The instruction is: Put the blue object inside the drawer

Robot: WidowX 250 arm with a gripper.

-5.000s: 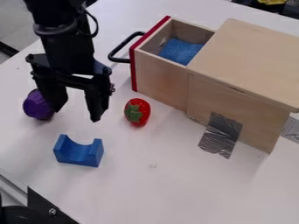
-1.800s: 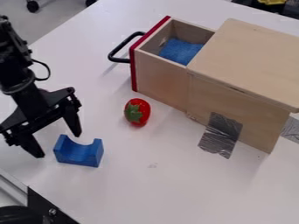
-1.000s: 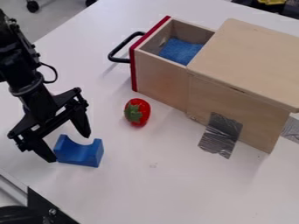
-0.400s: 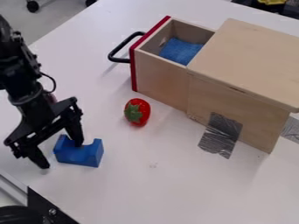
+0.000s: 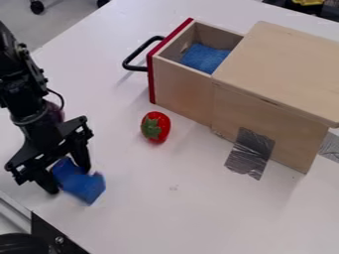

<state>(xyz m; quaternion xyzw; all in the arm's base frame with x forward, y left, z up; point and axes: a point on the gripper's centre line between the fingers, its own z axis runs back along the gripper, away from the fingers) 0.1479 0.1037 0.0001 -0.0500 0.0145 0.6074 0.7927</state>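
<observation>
Blue block (image 5: pixel 82 186): askew at the left of the table (image 5: pixel 172 213)
Gripper (image 5: pixel 69 181): pinching one end; grasping seems the step in hand
Drawer (image 5: pixel 180 84): pulled open; next calls for a secure lift, then carrying across past the strawberry (image 5: pixel 155 127)

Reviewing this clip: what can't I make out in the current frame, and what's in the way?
All in the camera view:
Blue block: its edges are blurred, and how firmly the gripper has it can't be judged.
Purple object: mostly hidden by the arm.
Drawer: its rear is covered by the box top, some floor by the blue cloth.
Yellow thing: cut off by the top edge.
</observation>
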